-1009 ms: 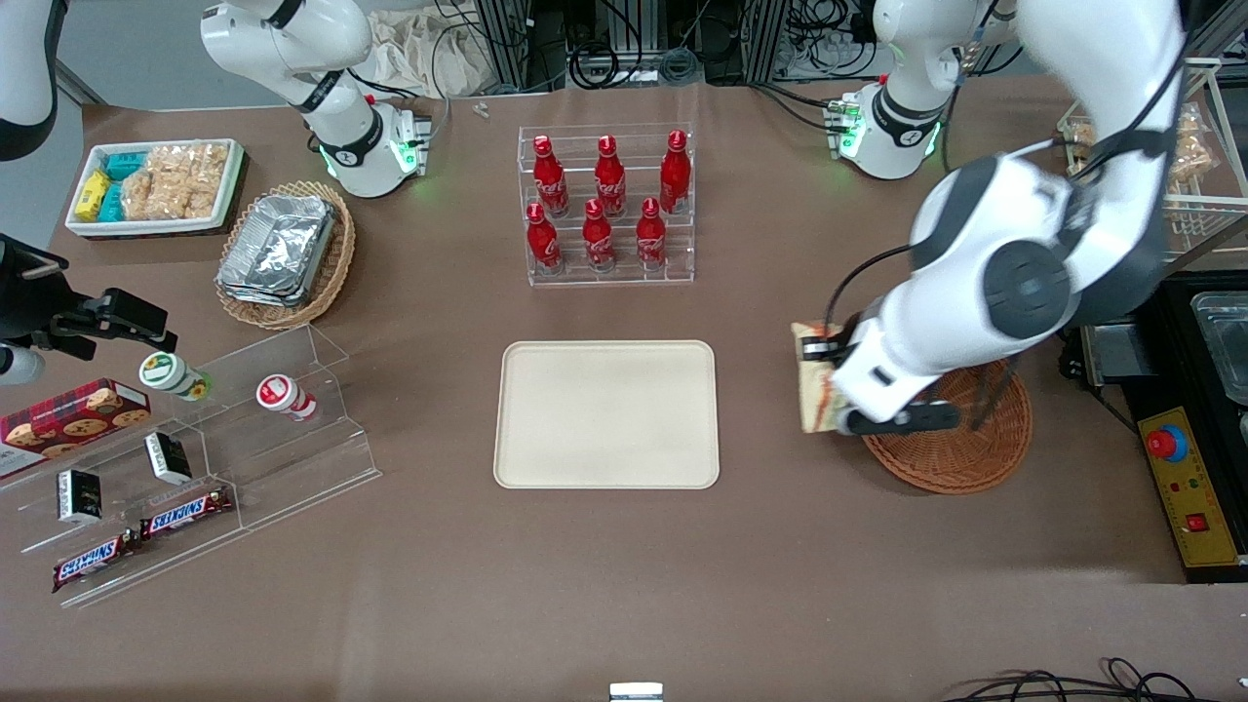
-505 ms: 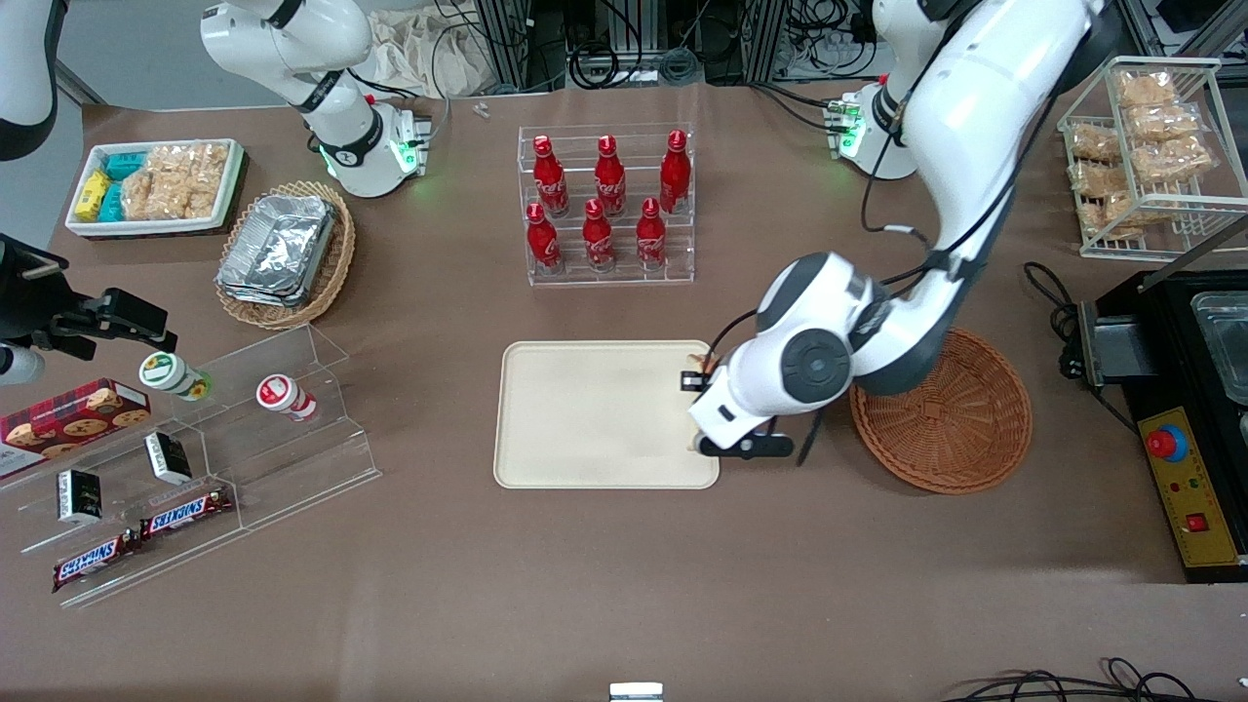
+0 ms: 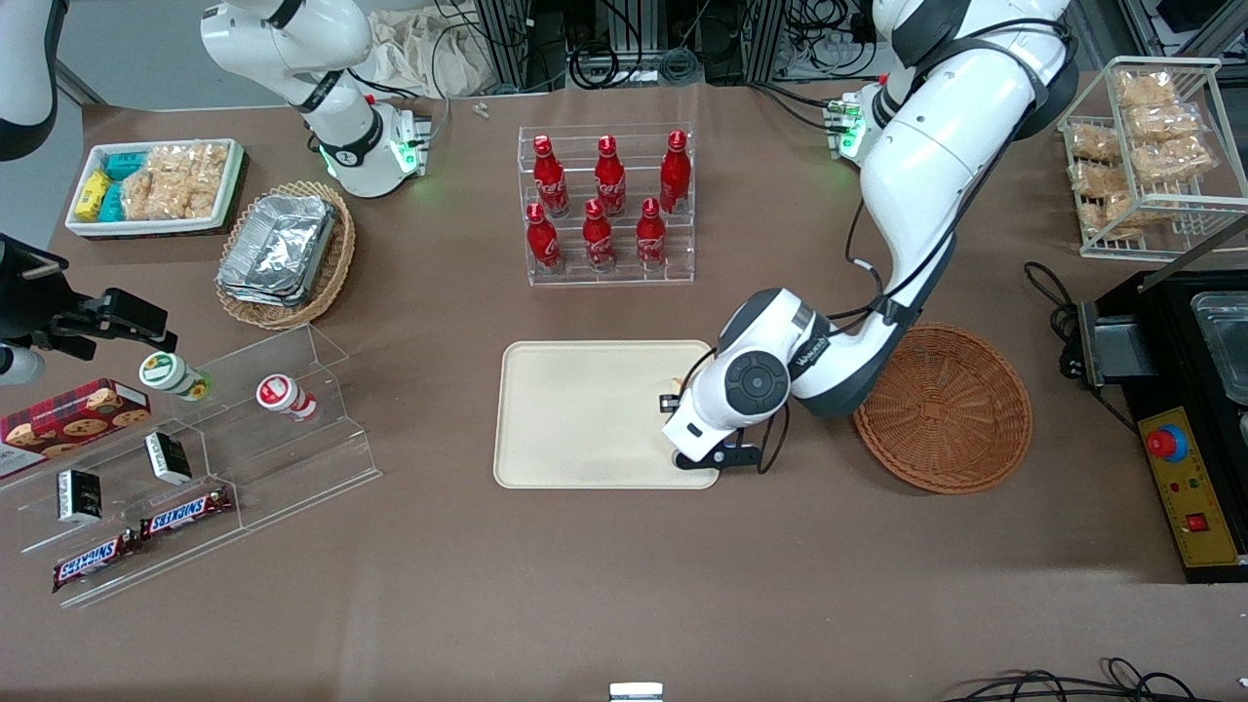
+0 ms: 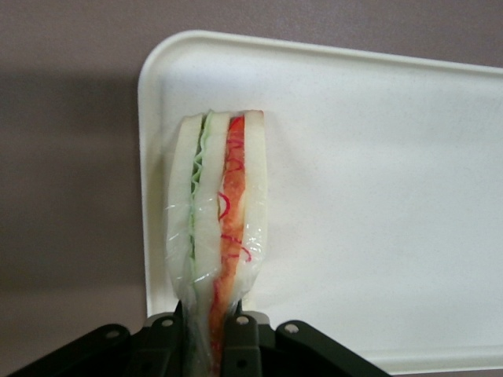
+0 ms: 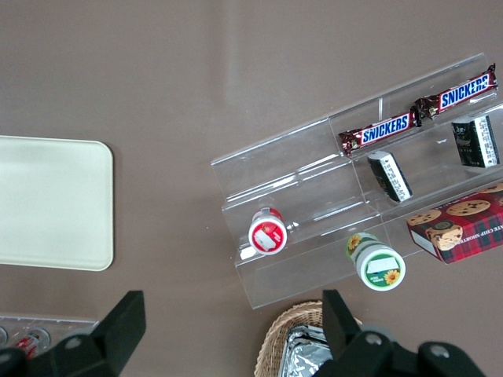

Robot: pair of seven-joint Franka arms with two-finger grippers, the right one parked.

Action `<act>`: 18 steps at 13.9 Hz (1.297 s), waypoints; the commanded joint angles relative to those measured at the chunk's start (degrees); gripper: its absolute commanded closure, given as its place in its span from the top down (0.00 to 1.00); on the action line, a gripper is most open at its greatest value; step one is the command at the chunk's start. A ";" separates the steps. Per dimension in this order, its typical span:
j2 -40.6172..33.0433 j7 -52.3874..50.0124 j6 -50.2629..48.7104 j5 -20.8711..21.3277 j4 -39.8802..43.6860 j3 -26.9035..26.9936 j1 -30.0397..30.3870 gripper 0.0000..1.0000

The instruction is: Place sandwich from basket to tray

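Observation:
My left gripper (image 4: 211, 339) is shut on the sandwich (image 4: 220, 228), a plastic-wrapped wedge of white bread with green and red-orange filling. It holds the sandwich cut edge up, just over the cream-beige tray (image 4: 377, 196), near a corner. In the front view the gripper (image 3: 680, 421) sits over the tray (image 3: 585, 409) at its edge nearest the round reddish-brown basket (image 3: 941, 409). The wrist hides nearly all of the sandwich there. The basket shows nothing inside it.
A clear rack of red cola bottles (image 3: 606, 210) stands farther from the front camera than the tray. Toward the parked arm's end are a clear stepped shelf with snacks (image 3: 195, 439) and a tan basket of foil containers (image 3: 283, 253). A wire rack (image 3: 1150, 156) stands toward the working arm's end.
My left arm has swung from the basket's edge to over the tray, carrying the sandwich. In the last half second it moved a little further over the tray.

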 commanded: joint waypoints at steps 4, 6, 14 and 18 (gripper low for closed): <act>0.46 -2.04 0.43 3.39 0.72 0.32 -1.06 0.92; -0.94 -2.21 -0.97 3.39 0.98 0.32 -0.71 1.00; -16.75 -1.16 -8.88 1.72 -0.16 5.15 3.59 1.00; -26.58 7.69 -10.73 0.58 -7.43 11.55 4.48 1.00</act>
